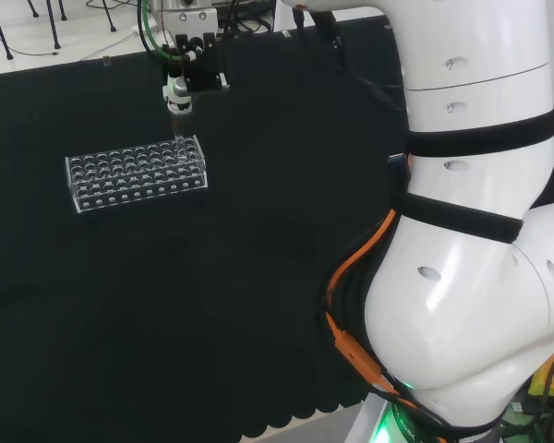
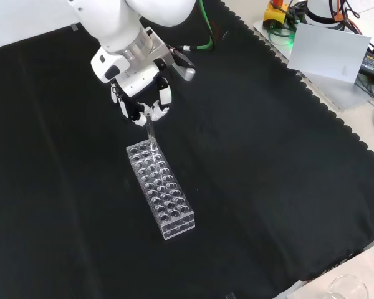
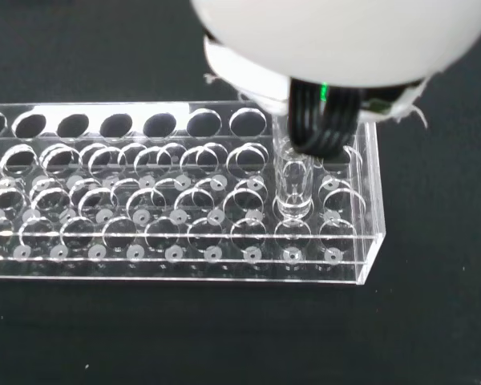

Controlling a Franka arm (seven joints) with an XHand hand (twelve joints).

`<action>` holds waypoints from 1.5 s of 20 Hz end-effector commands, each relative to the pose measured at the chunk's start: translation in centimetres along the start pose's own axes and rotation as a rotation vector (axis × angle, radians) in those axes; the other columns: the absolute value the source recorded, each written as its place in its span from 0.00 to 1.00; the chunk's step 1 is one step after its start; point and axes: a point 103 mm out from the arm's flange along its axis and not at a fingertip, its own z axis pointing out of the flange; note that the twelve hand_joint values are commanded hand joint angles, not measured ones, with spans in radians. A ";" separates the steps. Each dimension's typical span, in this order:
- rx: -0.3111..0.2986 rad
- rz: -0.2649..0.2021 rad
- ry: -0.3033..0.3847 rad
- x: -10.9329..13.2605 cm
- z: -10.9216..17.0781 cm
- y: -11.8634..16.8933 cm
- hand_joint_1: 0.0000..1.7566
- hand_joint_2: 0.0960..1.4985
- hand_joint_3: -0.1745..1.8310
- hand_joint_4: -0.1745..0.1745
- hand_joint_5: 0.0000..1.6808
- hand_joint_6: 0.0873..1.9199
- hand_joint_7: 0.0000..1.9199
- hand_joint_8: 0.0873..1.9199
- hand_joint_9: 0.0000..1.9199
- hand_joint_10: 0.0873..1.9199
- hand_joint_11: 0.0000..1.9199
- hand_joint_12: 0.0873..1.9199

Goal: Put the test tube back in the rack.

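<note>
In my front view the clear rack [image 2: 161, 190] lay lengthwise on the black cloth [image 2: 268, 156]. At its far end I saw the hand [image 2: 143, 106] pinching 1 test tube [image 2: 151, 132] upright, its lower end in a hole near that end of the rack, per the wrist view.
</note>
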 end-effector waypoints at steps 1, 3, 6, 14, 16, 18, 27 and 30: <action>0.016 -0.004 -0.016 1.2 0.8 1.2 0.82 0.25 0.54 0.00 0.81 0.27 0.78 0.28 0.70 0.23 0.51 0.61; 0.020 -0.006 -0.017 1.3 1.3 1.3 0.82 0.25 0.54 0.00 0.81 0.27 0.78 0.28 0.70 0.23 0.51 0.61; 0.026 -0.003 -0.017 1.4 1.9 1.5 0.82 0.25 0.54 0.00 0.81 0.27 0.78 0.28 0.70 0.23 0.51 0.61; 0.046 0.013 -0.014 0.7 3.4 1.8 0.82 0.25 0.54 0.00 0.81 0.27 0.78 0.28 0.70 0.23 0.50 0.61; 0.044 0.014 0.000 -0.1 3.3 1.6 0.82 0.25 0.54 0.00 0.81 0.27 0.78 0.28 0.70 0.23 0.50 0.61; 0.044 0.018 -0.007 -0.4 3.4 1.5 0.82 0.25 0.54 0.00 0.81 0.27 0.78 0.28 0.70 0.23 0.50 0.61; 0.067 0.010 -0.020 0.4 5.3 1.7 0.82 0.25 0.54 0.00 0.81 0.27 0.78 0.29 0.70 0.23 0.50 0.61; 0.076 0.002 -0.023 1.0 6.2 2.0 0.82 0.25 0.54 0.00 0.81 0.27 0.78 0.29 0.70 0.23 0.50 0.61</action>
